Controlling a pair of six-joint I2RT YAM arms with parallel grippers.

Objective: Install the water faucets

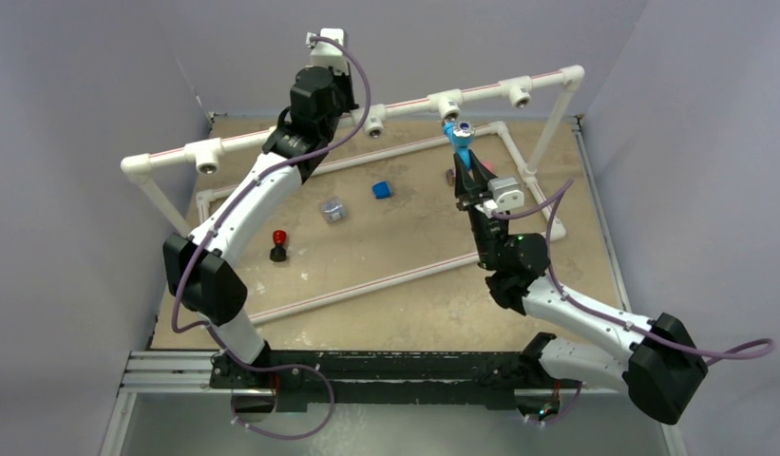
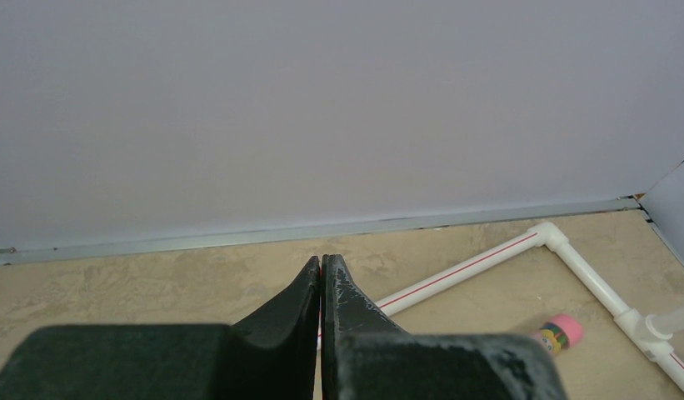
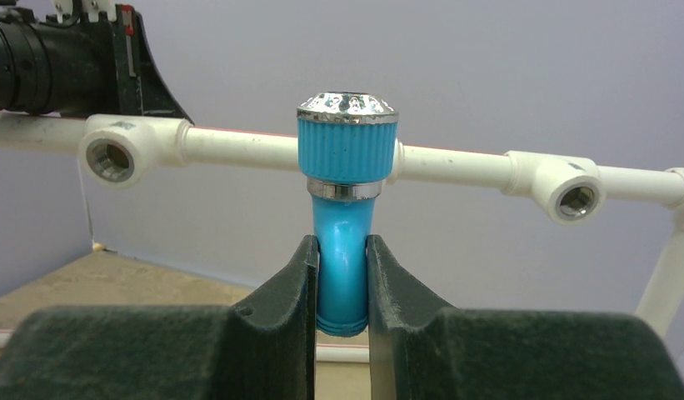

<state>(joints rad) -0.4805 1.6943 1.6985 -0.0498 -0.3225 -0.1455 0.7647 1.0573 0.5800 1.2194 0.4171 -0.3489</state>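
Right fingers (image 3: 288, 308) pinch the water faucet (image 3: 345, 208) — knob above; left fingers (image 2: 297, 321) closed, empty.

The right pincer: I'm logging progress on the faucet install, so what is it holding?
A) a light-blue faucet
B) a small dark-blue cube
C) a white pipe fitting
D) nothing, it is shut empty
A: in the right wrist view the right pincer is clamped on the stem of the light-blue faucet, knob end up, in front of the white pipe rail.
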